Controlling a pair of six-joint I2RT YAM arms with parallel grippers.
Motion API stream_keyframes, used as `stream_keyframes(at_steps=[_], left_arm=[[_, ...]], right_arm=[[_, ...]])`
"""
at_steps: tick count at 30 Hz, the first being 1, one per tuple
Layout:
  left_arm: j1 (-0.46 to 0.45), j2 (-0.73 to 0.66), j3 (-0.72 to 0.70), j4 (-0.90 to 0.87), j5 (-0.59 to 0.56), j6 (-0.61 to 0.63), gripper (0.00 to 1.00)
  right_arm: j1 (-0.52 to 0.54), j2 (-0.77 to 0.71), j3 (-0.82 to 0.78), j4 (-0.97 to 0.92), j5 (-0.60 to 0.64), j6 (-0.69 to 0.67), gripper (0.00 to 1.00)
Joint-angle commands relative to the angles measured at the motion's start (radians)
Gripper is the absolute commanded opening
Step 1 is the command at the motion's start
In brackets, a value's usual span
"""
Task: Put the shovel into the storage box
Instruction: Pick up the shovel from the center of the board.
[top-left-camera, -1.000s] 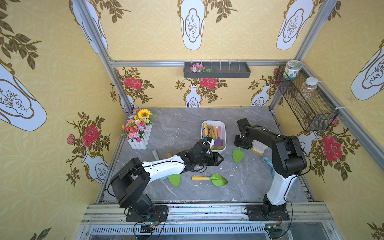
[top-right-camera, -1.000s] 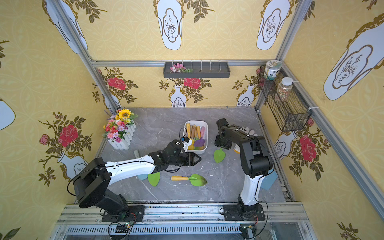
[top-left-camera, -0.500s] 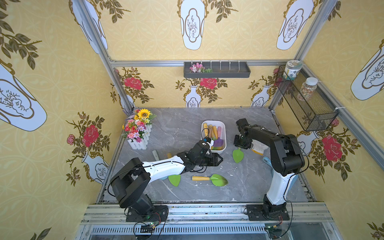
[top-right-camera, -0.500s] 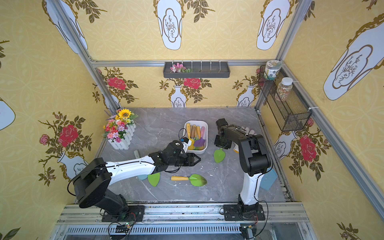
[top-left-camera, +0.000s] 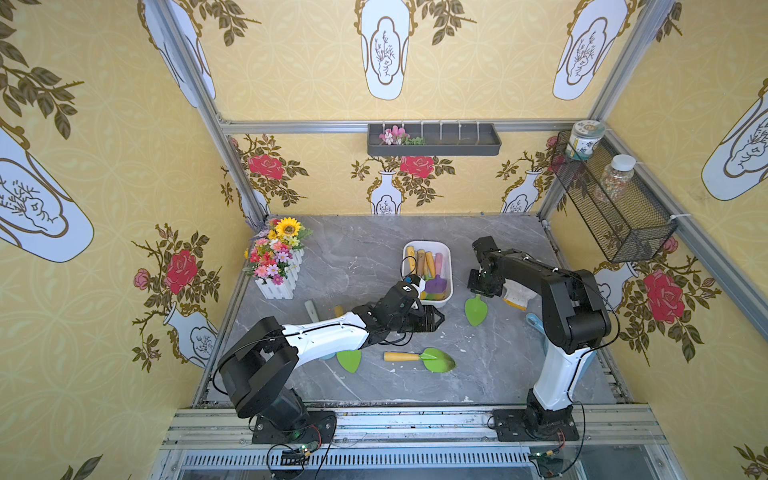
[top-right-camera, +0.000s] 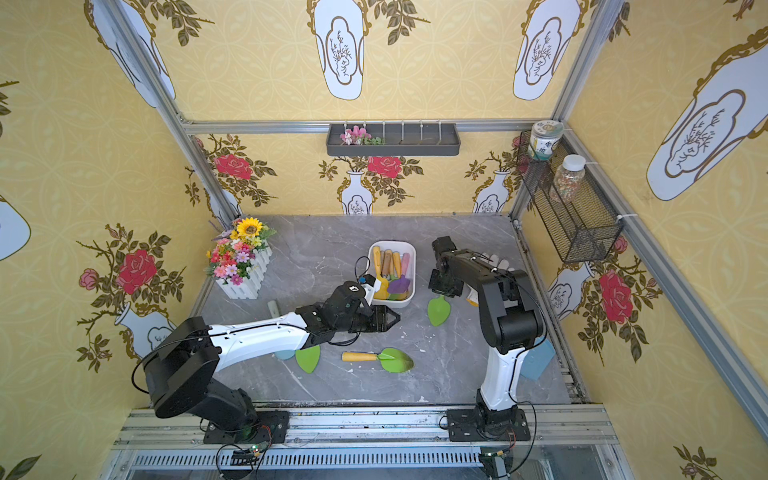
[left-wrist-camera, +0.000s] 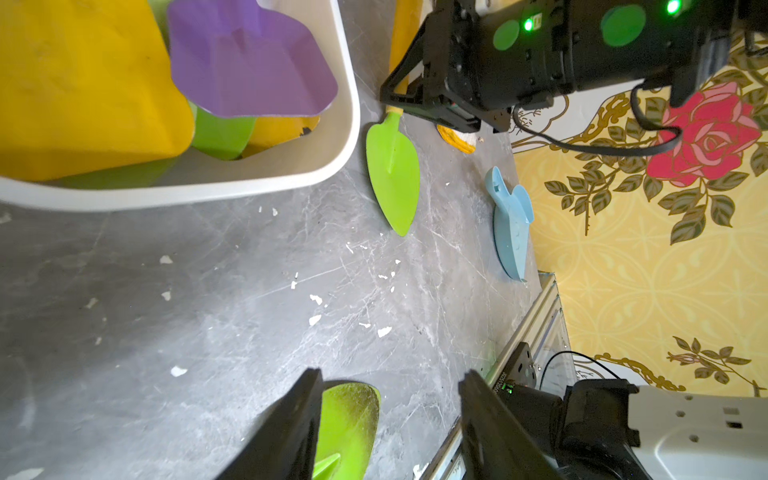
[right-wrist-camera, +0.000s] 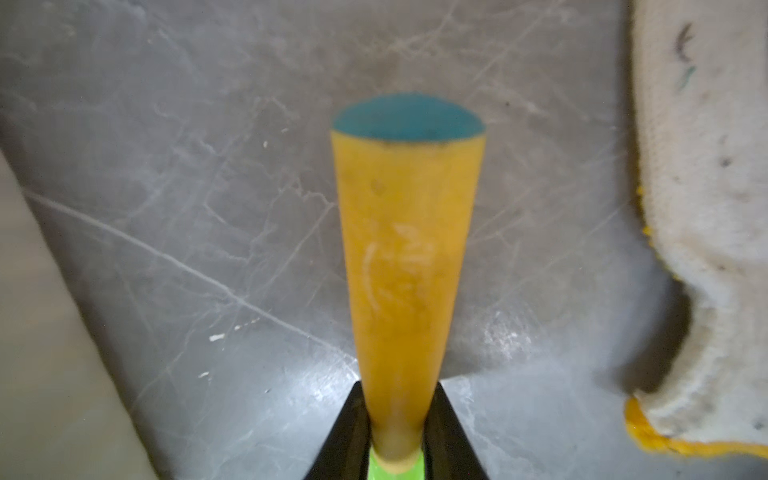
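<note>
The shovel (top-left-camera: 476, 311), green-bladed with a yellow handle (right-wrist-camera: 407, 257), sits just beside the right long wall of the storage box (top-left-camera: 427, 243), outside it, with its blade low on the tabletop (top-left-camera: 353, 257). The right end effector (right-wrist-camera: 397, 440) is clamped on the handle close to the green neck, one black finger on each side. The right arm rises from its base on the front rail, bends at the elbow and reaches back toward the box, its wrist tipped downward over the shovel.

The left arm stretches low across the tabletop from the front-left base. The left end effector (top-left-camera: 436, 320) lies level by the box's near corner, its fingers apart and holding nothing.

The white box already contains several shovels, a purple blade (left-wrist-camera: 249, 62) and a yellow one among them. Another green shovel (top-left-camera: 419, 359) lies flat nearer the front, and a knitted work glove (right-wrist-camera: 698, 208) lies next to the gripped handle.

The tabletop is grey marble-patterned, flecked with white chips. A white picket planter of flowers (top-left-camera: 278, 257) stands at the back left. The yellow floral walls carry a dark grey tray (top-left-camera: 434, 145) and a black wire-mesh basket (top-left-camera: 615, 208) with two jars.
</note>
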Motion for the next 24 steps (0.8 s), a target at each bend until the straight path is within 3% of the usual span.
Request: stream_keyframes(at_steps=[1, 24], left_arm=[[0.002, -0.014, -0.012, 0.005, -0.031, -0.004, 0.57], [0.125, -0.156, -0.083, -0.107, -0.122, -0.047, 0.57]], right_arm=[[0.007, -0.03, -0.002, -0.017, 0.014, -0.008, 0.25], [0.123, -0.153, 0.143, -0.152, 0.016, -0.009, 0.25]])
